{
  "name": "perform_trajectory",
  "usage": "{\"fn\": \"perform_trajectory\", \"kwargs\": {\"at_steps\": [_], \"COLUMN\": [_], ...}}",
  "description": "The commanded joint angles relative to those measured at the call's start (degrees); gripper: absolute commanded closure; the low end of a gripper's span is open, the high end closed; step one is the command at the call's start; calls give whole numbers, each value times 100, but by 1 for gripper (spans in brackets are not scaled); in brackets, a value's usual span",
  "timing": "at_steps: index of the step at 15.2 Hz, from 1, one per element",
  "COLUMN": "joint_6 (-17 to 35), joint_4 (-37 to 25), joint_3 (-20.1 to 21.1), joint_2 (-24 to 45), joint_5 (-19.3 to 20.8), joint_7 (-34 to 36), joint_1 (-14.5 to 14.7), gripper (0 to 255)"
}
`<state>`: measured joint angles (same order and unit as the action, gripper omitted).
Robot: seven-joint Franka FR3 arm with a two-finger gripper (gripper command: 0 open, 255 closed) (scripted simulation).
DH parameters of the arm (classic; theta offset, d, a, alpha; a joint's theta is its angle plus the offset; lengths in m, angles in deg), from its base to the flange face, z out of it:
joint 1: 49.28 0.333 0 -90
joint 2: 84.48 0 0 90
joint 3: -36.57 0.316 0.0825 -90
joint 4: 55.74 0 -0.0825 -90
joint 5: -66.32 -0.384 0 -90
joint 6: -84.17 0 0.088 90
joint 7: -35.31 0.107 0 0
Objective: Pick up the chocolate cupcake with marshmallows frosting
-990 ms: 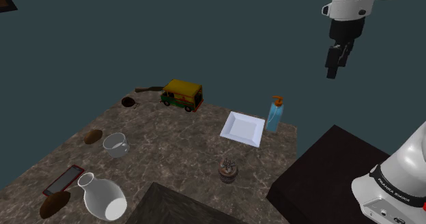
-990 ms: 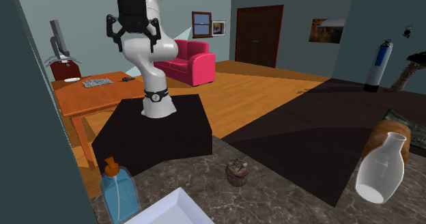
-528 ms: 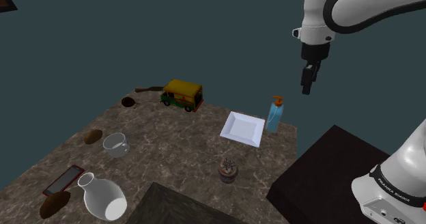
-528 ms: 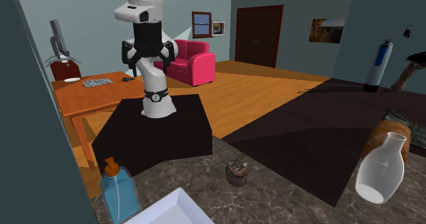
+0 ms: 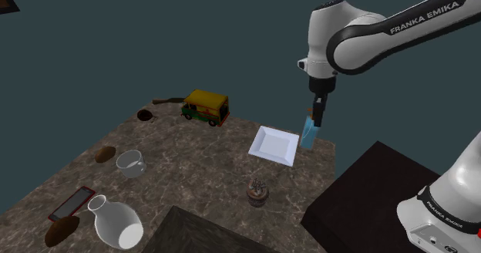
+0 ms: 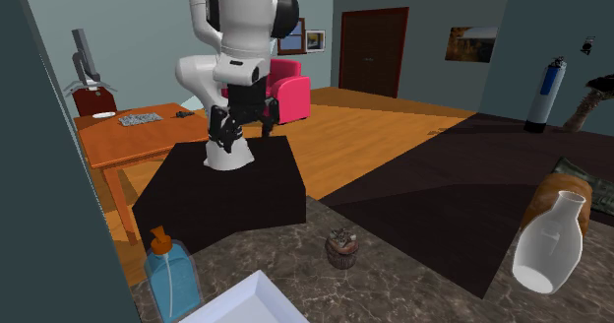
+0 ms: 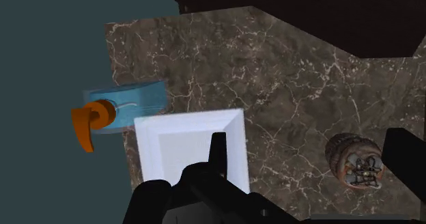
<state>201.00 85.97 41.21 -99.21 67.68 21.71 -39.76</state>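
**Shoulder view: cupcake on the bench, untouched, fingers apart**

Shows the gripper (image 5: 317, 114) hanging from the white arm (image 5: 362, 39), in the air over the corner of the bench (image 5: 193, 163) and overlapping the blue pump bottle (image 5: 309, 138) in that picture. Places the cupcake (image 5: 257, 192) upright on the dark marbled top, near the edge that faces the stand (image 5: 370, 190). Puts it toward the shoulder view's lower side from the white square plate (image 5: 274, 145), apart from it. Lists, well apart from the cupcake, a green and yellow toy vehicle (image 5: 206, 107), a clear glass (image 5: 131, 163) and a white vase (image 5: 116, 222).

Second exterior view: sets the gripper in mid-air in front of the stand, spread and holding nothing, with the cupcake on the bench nearer the camera.

Wrist view: looks down on plate, bottle and cupcake. Catches the fingers (image 7: 217, 151) standing wide apart, the cupcake far beneath, between them and closer to one. Touches neither.
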Motion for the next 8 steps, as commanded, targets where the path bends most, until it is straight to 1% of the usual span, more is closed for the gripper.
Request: {"fn": "perform_trajectory", "kwargs": {"at_steps": [1, 8], "joint_6": [304, 1264], "joint_4": [-89, -488], "joint_3": [81, 375], "joint_2": [366, 1664], "joint_5": [-32, -22], "joint_7": [-112, -459], "joint_1": [107, 422], "gripper": [0, 0]}}
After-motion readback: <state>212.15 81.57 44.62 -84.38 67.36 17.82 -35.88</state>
